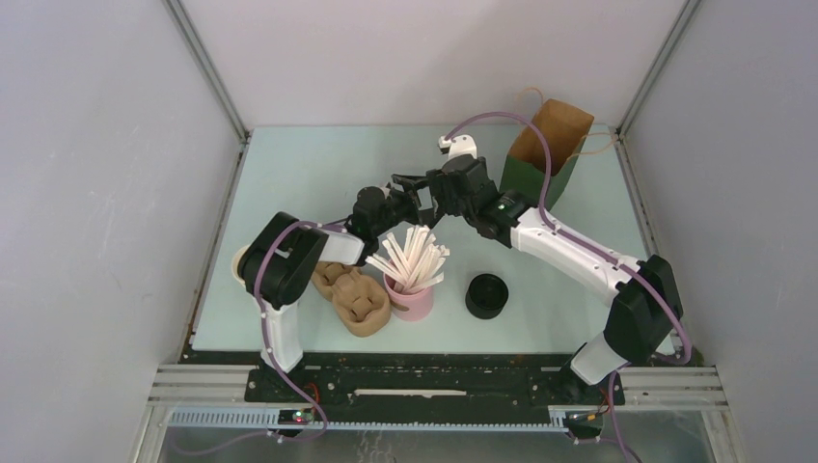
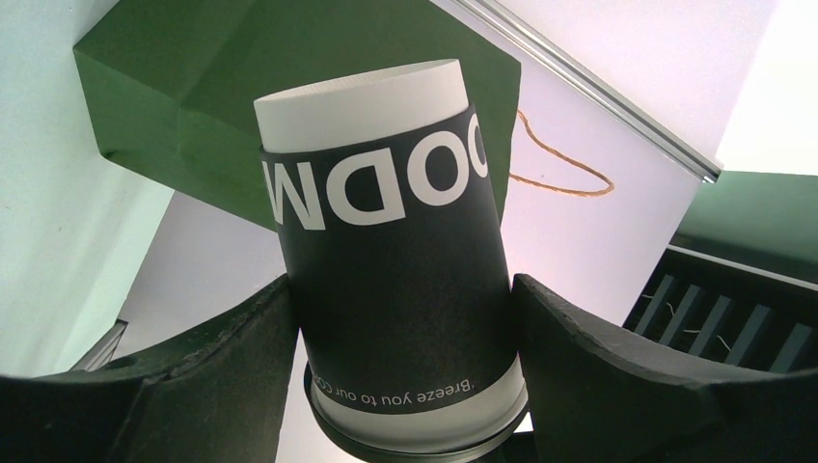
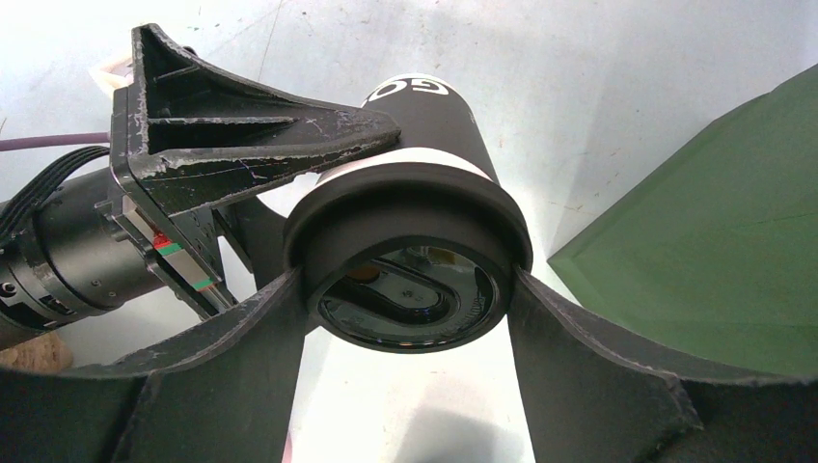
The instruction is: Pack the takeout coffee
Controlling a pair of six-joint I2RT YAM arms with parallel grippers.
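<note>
The takeout coffee [image 2: 395,280], a black paper cup with white lettering and a black lid [image 3: 410,241], hangs in the air between both grippers, lying roughly sideways. My left gripper [image 2: 405,285] is shut on the cup's body, one finger pressed on each side. My right gripper [image 3: 407,278] has its fingers against the lid's rim on both sides. The left gripper's finger [image 3: 241,135] shows beside the cup in the right wrist view. From above, the two grippers [image 1: 403,201] [image 1: 417,183] meet at the table's middle and mostly hide the cup.
A green paper bag [image 1: 540,169] with brown inside stands open at the back right, close behind the cup [image 2: 289,77]. A pink holder of straws [image 1: 410,297], a black lid stack [image 1: 486,295] and brown pulp carriers [image 1: 355,297] sit near the front.
</note>
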